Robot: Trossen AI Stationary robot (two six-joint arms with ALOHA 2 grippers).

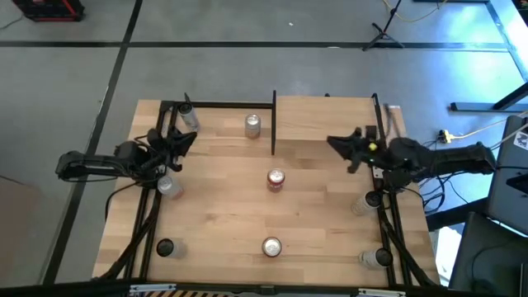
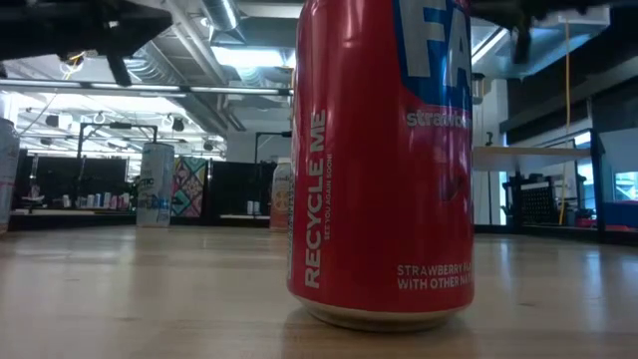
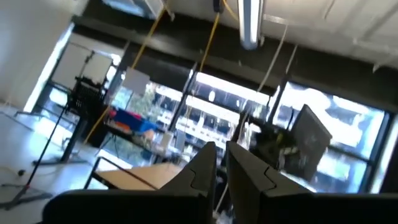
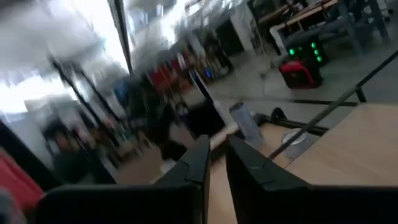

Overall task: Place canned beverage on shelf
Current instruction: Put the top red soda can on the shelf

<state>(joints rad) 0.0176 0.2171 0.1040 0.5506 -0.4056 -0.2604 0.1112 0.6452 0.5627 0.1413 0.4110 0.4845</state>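
Three cans stand upright on the tabletop's middle: a silver one (image 1: 252,124) at the far side, a red one (image 1: 275,179) in the centre and one (image 1: 271,246) near the front edge. A red can (image 2: 384,160) fills the low view. The shelf (image 1: 326,115), a pale-wood panel with black posts, stands at the far right. My left gripper (image 1: 190,138) hovers at the table's left, shut and empty; its fingers show in its wrist view (image 3: 222,165). My right gripper (image 1: 335,143) hovers by the shelf's near edge, shut and empty; its fingers show in its wrist view (image 4: 217,155).
More cans stand along the table's left edge (image 1: 169,186), (image 1: 165,247) and right edge (image 1: 363,202), (image 1: 375,257); one (image 1: 189,117) is at the far left corner. A black post (image 1: 273,124) marks the shelf's left side.
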